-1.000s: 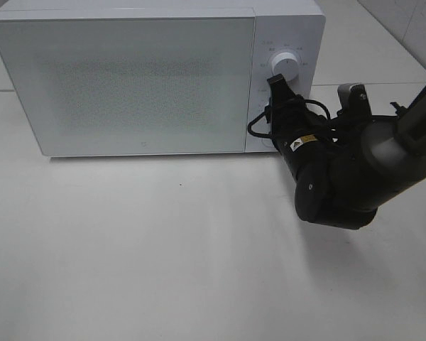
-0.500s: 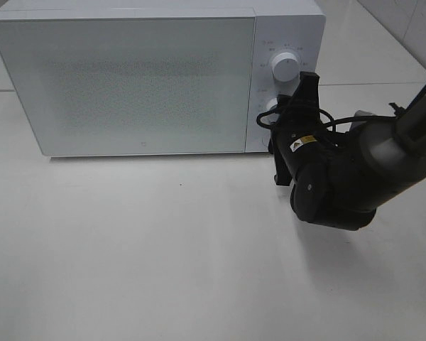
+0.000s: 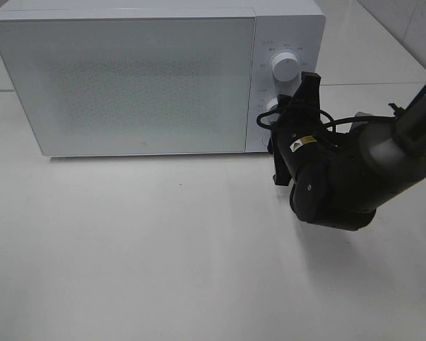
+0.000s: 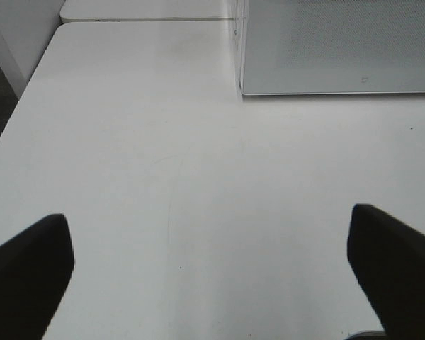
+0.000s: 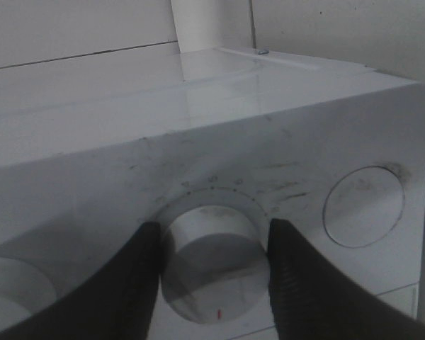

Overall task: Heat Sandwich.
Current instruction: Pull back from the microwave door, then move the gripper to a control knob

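Right arm (image 3: 355, 177): enters the exterior high view from the 3 o'clock edge and reaches toward 10 o'clock. The forearm and wrist housing are foreshortened toward the camera, and the wrist is rolled so that the gripper body stands nearly on edge.

Right gripper (image 5: 211, 244): jaws partly closed. The two dark fingers (image 5: 127, 283) flank a dial knob (image 5: 212, 273), one on each side, with the inner faces against its rim.

Left gripper (image 4: 212, 283): jaws spread to full width, nothing between them. Only the two dark fingertips (image 4: 28, 273) show in the left wrist view.
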`<state>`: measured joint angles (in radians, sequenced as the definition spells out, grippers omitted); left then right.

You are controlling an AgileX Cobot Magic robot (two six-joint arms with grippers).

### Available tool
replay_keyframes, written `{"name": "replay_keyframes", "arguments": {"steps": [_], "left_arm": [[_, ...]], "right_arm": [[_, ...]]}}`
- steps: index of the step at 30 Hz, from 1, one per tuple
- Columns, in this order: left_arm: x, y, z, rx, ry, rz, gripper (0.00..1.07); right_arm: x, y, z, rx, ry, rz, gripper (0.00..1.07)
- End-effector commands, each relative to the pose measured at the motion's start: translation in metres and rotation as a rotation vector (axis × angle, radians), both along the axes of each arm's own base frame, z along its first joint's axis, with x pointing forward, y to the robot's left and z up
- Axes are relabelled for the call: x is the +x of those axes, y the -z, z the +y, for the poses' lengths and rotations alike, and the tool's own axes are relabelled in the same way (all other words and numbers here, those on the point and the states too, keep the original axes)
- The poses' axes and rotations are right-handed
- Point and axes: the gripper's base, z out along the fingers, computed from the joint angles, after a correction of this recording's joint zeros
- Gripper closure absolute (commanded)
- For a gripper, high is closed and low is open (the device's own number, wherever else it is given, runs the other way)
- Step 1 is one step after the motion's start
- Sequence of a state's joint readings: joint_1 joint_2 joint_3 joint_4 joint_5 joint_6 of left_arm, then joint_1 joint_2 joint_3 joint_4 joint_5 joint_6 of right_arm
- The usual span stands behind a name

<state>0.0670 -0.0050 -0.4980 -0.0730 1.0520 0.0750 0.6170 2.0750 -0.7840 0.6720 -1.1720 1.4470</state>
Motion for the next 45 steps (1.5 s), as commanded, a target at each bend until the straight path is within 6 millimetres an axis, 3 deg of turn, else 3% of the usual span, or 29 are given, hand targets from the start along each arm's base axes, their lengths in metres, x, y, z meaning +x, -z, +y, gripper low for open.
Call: {"name": "replay_keyframes", "arguments": {"steps": [1,16,23,34,40,45], "left_arm": [[-0.003,0.000,-0.001,-0.008,0.003,-0.035,0.05],[-0.003,0.000,-0.001,-0.008,0.003,-0.035,0.05],[-0.003,0.000,-0.001,-0.008,0.003,-0.035,0.05],[-0.003,0.000,-0.001,-0.008,0.003,-0.035,0.05],[-0.003,0.000,-0.001,-0.008,0.003,-0.035,0.05],[-0.003,0.000,-0.001,-0.008,0.003,-0.035,0.05]], "right_arm": [[0.003,-0.018,0.010,-0.027,-0.065,-0.144,0.92],[-0.004,-0.013,-0.002,-0.114,-0.005,-0.125,0.61],[-0.015,-0.016,-0.006,-0.190,-0.044,-0.112,0.34],[-0.041,-0.018,-0.015,-0.345,-0.188,-0.013,0.31],[-0.053,-0.028,-0.018,-0.616,-0.388,0.060,0.31],[-0.056,-0.044,-0.032,-0.833,-0.572,0.126,0.31]]}}
